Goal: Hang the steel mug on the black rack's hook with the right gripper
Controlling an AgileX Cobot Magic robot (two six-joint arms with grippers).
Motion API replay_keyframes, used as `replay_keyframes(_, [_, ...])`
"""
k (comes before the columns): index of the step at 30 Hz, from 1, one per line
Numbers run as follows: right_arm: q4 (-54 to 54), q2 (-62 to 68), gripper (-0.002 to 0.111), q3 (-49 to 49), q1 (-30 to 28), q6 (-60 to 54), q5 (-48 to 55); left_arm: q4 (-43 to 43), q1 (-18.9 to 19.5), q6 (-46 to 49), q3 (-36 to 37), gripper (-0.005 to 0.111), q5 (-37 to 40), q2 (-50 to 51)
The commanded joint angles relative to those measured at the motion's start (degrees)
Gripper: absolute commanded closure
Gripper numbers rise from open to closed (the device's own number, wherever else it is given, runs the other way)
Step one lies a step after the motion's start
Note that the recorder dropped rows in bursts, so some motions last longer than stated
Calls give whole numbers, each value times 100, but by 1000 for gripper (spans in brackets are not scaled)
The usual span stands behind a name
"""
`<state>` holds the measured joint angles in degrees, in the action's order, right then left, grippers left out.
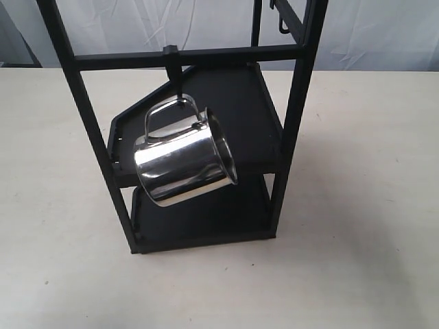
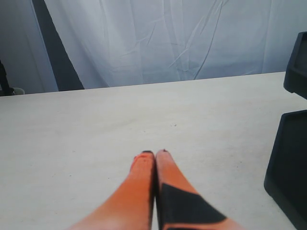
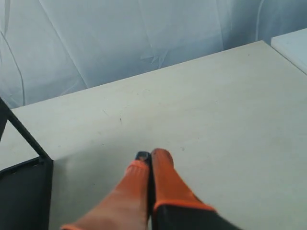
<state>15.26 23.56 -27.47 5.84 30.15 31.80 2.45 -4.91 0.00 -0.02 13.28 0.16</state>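
The mug hangs in the middle of the exterior frame, its wire handle looped over the hook that drops from the rack's upper crossbar. It tilts, mouth toward the right, base toward the lower left, in front of the upper shelf, with nothing under it and nothing gripping it. By my reading the hanging is done.

My right gripper is well away from it: fingers pressed together, holding nothing, over bare table, with only a corner of the rack at the lower left of my wrist picture. My left gripper is likewise closed and empty over the table, rack shelves at the right edge of its frame.

The mug looks stiff, thin-walled and fairly light, and that mirror finish would likely be slippery against flat pads. If I had to take it again I would pinch the rim wall, one finger inside and one outside, rather than squeeze the round body. The handle is thin wire and it sits on a slim stem, so I judge a nudge could swing it or slip it off.
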Motion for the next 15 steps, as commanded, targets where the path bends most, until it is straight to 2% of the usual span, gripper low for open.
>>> replay_keyframes(1, [-109, -217, 109, 466, -51, -291, -469, 17, -32, 0, 2, 105, -1, -16])
replay_keyframes(4, [-459, -530, 109, 870, -138, -808, -607, 17, -32, 0, 2, 105, -1, -16])
replay_keyframes(8, [-950, -985, 109, 1332, -551, -1741, -607, 17, -32, 0, 2, 105, -1, -16])
replay_keyframes(15, [-1392, -1518, 109, 1691, -1091, -2679, -679, 17, -32, 0, 2, 105, -1, -16])
